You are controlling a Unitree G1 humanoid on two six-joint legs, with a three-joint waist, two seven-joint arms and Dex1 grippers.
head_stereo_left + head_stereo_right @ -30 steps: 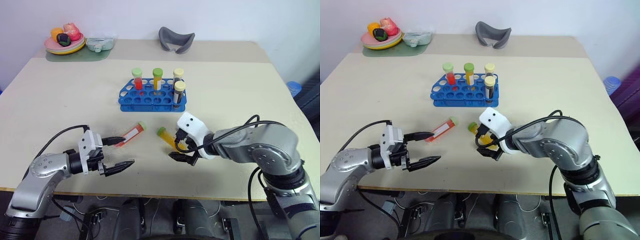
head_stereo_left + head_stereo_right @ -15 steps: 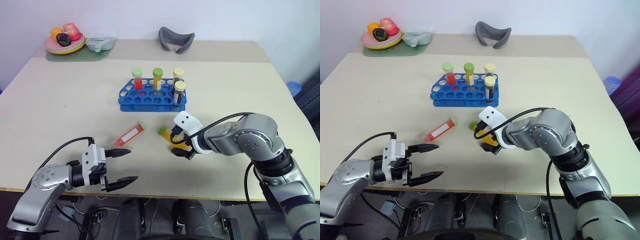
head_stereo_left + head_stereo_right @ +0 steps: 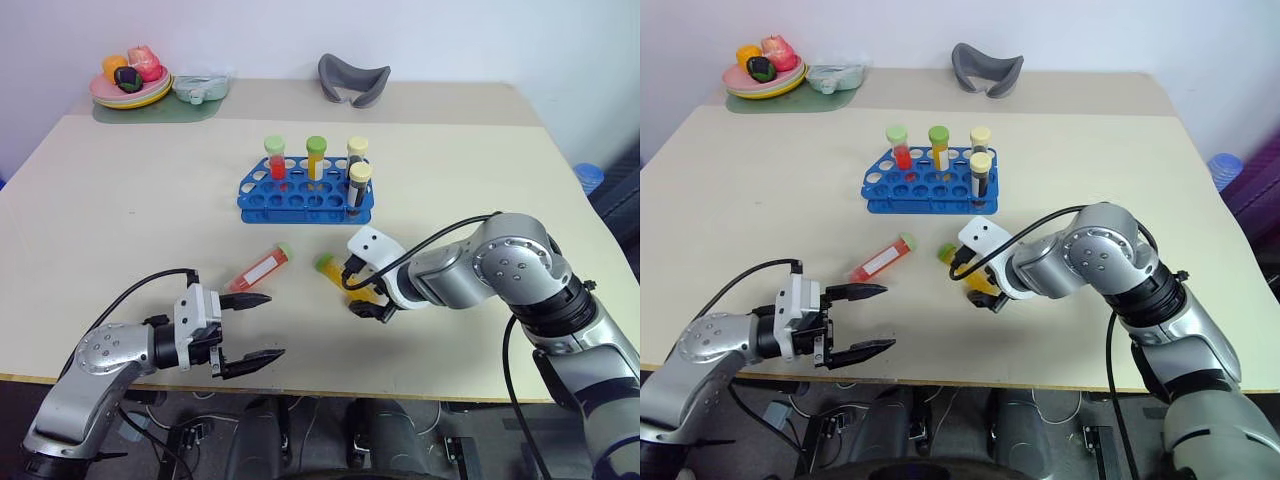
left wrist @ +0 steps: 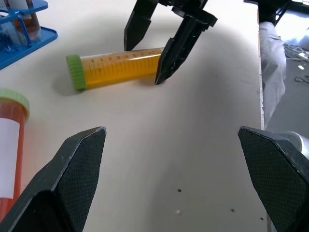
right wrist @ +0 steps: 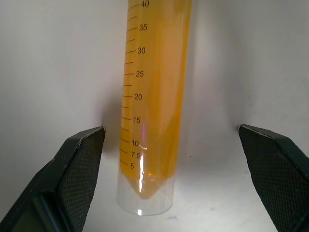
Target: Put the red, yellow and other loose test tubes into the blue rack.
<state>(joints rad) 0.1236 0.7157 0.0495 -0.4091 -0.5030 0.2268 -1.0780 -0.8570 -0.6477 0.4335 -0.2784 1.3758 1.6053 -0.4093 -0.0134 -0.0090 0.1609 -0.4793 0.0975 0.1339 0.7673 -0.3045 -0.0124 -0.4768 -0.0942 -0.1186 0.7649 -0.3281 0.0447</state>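
I have the right gripper (image 3: 366,297) spread wide astride the yellow tube (image 3: 345,280), centre frame; next I clench, lift toward the blue rack (image 3: 300,200)

Bright, even overhead light — soft shadows on the table (image 3: 120,200), all views sharp.

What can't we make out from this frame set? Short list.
- Yellow tube: its lower end in the head views, hidden by the right gripper; its cap in the right wrist view, cut by the edge.
- Red tube: most of its body, cut by the left wrist view's edge.
- Blue rack: front holes' contents, too small.
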